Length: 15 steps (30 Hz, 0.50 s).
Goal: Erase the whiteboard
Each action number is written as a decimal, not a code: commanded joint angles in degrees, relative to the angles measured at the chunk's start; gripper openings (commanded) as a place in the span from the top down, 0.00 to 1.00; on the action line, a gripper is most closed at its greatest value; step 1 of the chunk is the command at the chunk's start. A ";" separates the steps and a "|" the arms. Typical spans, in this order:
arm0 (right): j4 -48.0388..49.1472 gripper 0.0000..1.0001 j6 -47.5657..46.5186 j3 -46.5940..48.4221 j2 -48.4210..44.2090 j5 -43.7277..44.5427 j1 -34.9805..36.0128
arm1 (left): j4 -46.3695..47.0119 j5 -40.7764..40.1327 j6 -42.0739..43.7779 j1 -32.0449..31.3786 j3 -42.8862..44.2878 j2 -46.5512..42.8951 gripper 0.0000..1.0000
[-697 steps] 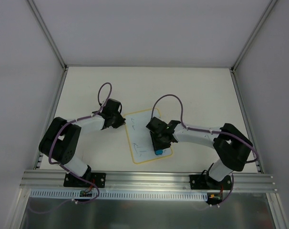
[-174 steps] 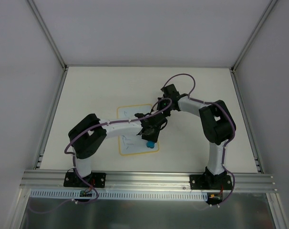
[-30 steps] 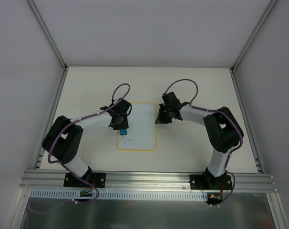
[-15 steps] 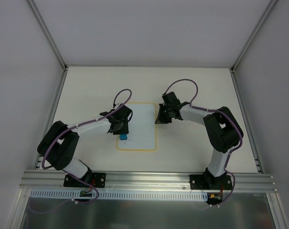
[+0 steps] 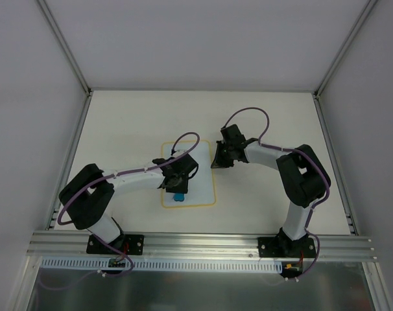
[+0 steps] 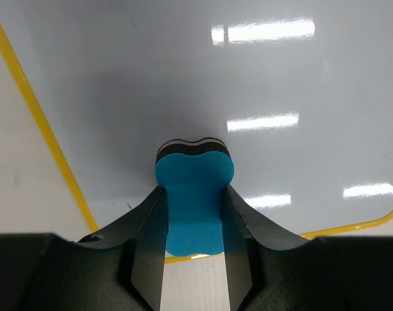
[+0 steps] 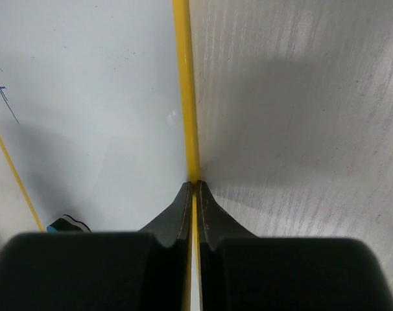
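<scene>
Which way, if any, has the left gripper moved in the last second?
Yes. The left gripper, holding the eraser, slid rightward and nearer the front rail across the whiteboard.

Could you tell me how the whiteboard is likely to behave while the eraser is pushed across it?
It would probably skid: the whiteboard looks thin and glossy, lying loose on the table. The shut right gripper at its yellow edge likely braces it. It seems stiff, lying flat under the eraser in the left gripper.

My overhead camera looks down on the whole counter from its near edge, while both wrist cameras sit close over the whiteboard it also shows.
</scene>
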 commanded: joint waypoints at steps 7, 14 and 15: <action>-7.50 1.00 -1.44 -2.63 5.19 3.10 0.36 | -11.39 -1.08 -2.71 7.87 -8.37 -2.79 1.00; -6.97 1.00 -1.53 -2.72 5.54 2.57 0.36 | -14.02 -2.41 -4.21 9.02 -11.71 -5.88 1.00; -6.89 1.00 -1.53 -2.72 5.62 2.57 0.45 | -14.12 -2.41 -4.56 9.02 -11.98 -5.97 1.00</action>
